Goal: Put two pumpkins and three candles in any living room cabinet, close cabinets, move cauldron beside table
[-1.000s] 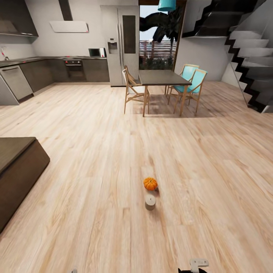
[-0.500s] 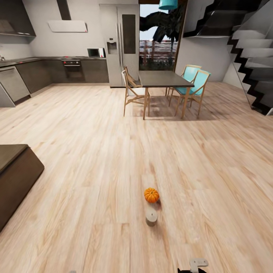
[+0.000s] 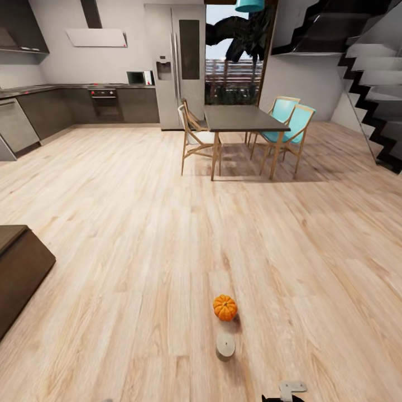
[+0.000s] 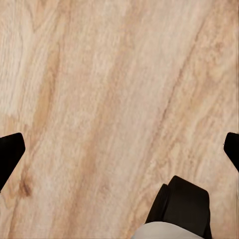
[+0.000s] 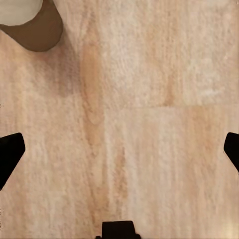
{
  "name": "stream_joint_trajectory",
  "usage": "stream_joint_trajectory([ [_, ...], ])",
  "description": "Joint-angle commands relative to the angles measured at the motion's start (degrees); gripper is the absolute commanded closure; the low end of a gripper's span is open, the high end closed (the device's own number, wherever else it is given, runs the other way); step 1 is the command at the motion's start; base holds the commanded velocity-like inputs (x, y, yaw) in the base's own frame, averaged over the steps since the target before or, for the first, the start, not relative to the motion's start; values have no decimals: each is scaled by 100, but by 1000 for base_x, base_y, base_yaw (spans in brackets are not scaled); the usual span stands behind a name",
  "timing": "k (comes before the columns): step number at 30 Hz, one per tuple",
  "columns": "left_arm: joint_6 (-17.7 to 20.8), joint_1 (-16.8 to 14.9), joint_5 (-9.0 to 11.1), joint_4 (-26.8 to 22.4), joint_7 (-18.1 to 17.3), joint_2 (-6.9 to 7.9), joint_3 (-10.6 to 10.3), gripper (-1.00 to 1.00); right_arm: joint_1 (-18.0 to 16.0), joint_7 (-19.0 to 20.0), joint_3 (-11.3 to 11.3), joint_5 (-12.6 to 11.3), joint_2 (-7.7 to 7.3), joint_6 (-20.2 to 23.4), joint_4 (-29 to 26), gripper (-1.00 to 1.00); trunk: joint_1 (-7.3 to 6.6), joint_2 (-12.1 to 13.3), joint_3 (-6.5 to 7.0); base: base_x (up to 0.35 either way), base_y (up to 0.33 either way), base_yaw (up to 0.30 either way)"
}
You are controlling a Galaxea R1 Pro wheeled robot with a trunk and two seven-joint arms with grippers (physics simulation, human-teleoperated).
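While both jaws spread wide over bare floor, 1 pumpkin just beyond 1 candle.

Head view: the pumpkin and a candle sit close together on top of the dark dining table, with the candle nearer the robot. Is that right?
Not quite. The pumpkin and the candle sit on the wooden floor, well short of the dining table; the head view shows this. The rest holds: they are close together, and the candle is the nearer one to the robot.
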Motion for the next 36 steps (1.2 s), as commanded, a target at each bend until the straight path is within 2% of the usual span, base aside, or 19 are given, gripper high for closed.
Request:
stream_joint_trajectory([
  [1,-1,0,0,0,0,0,0,-100,0,0,0,0,1,0,0,-100,0,0,0,334,0,0],
  [11,-1,0,2,4,0,0,0,-100,0,0,1,0,-5,-2,4,-100,0,0,0,326,0,0],
  [15,-2,0,14,-2,-1,-9,6,-100,0,-4,-6,19,-17,-8,4,-100,0,0,0,88,0,0],
  [16,4,0,23,-11,-3,-101,8,-100,0,-28,-1,41,-36,129,-50,-100,0,0,0,2,0,0],
  [18,6,0,28,-16,2,-112,8,-100,-63,-170,1,40,-14,264,-75,-100,0,0,0,1,0,0],
  [19,14,-6,47,-23,16,-122,17,-100,-923,-1210,-4,68,504,2122,-400,-100,0,0,0,0,0,0],
  [20,15,-7,50,-24,17,-125,25,-100,-1185,-1389,-6,69,721,2603,-423,-100,0,0,0,0,0,0],
  [22,17,-8,51,-26,21,-129,31,-100,-1489,-1520,-7,67,925,3046,-441,-100,0,0,0,0,0,0],
  [25,26,-16,52,-26,25,-133,37,-100,-1849,-1585,-15,60,1041,3368,-450,-100,0,0,0,0,0,0],
  [27,79,-40,43,-32,26,-142,41,-100,-2074,-1601,-32,35,1049,3449,-442,-100,0,0,0,0,0,0],
  [29,235,-74,32,-61,28,-155,39,-100,-2159,-1605,-41,27,1049,3467,-439,-100,0,0,0,0,0,0],
  [30,426,-119,26,-83,27,-166,36,-100,-2192,-1606,-45,23,1049,3470,-437,-100,0,0,0,0,0,0],
  [31,760,-297,20,-103,23,-175,31,-100,-2220,-1607,-48,21,1050,3469,-427,-100,0,0,0,0,0,0],
  [33,1233,-975,23,-128,15,-184,36,-100,-2242,-1608,-51,18,1050,3465,-400,-100,0,0,0,0,0,0],
  [34,1336,-1315,25,-162,12,-193,40,-100,-2248,-1613,-53,18,1050,3456,-385,-100,0,0,0,0,0,0],
  [36,1480,-1782,30,-245,14,-204,42,-100,-2266,-1624,-57,19,1050,3444,-368,-100,0,0,0,0,0,0],
])
